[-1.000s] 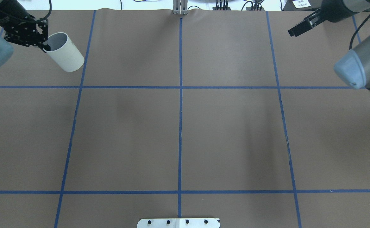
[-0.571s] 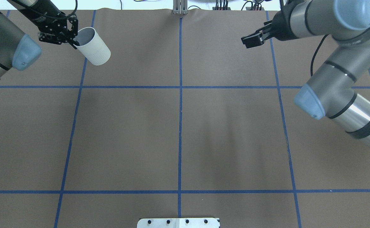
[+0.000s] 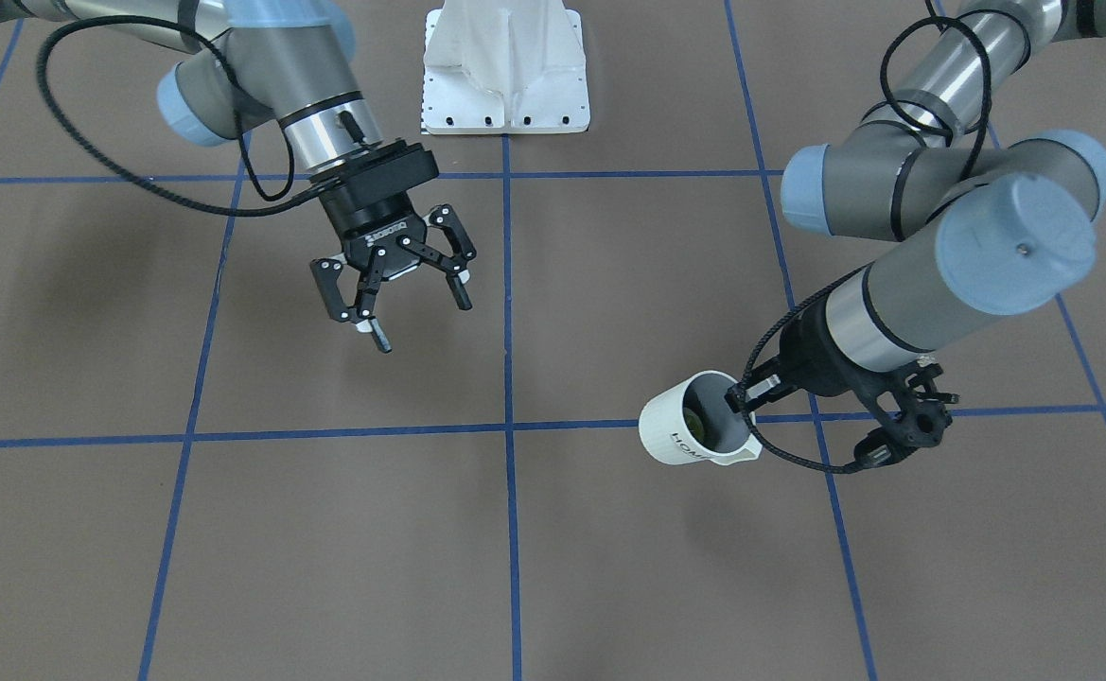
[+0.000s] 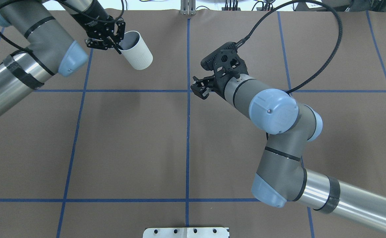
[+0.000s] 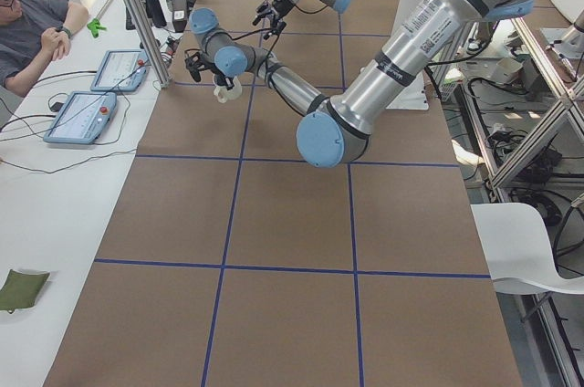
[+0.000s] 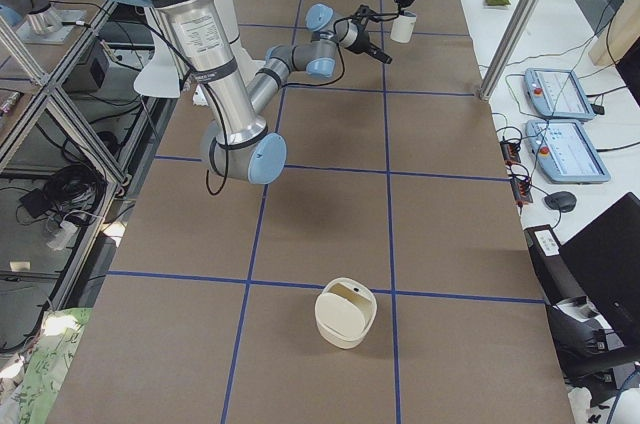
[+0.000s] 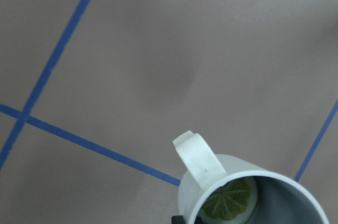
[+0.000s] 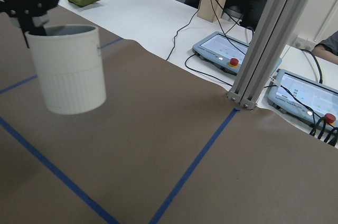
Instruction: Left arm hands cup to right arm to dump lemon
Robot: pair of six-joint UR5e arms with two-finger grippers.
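The cream-white cup (image 3: 680, 437) hangs tilted above the table, its mouth turned up toward the far side. My left gripper (image 3: 738, 397) is shut on its rim. In the overhead view the cup (image 4: 137, 52) is left of the centre line at the far side. The lemon (image 7: 228, 206) lies at the bottom inside the cup, beside the squared handle (image 7: 198, 161). My right gripper (image 3: 423, 324) is open and holds nothing, a fair gap away from the cup. In the overhead view the right gripper (image 4: 199, 90) is just right of the centre line. The right wrist view shows the cup (image 8: 68, 71) close at the left.
A white mount plate (image 3: 505, 76) sits at the robot's edge. A cream round container (image 6: 346, 314) stands on the table near its right end. Tablets (image 5: 87, 113) and a seated person (image 5: 27, 26) are at the operators' side, with an aluminium post (image 8: 264, 39) there.
My left arm has carried the cup rightward toward the table's centre. My right arm has swung in from the far right, its gripper now near the centre line.
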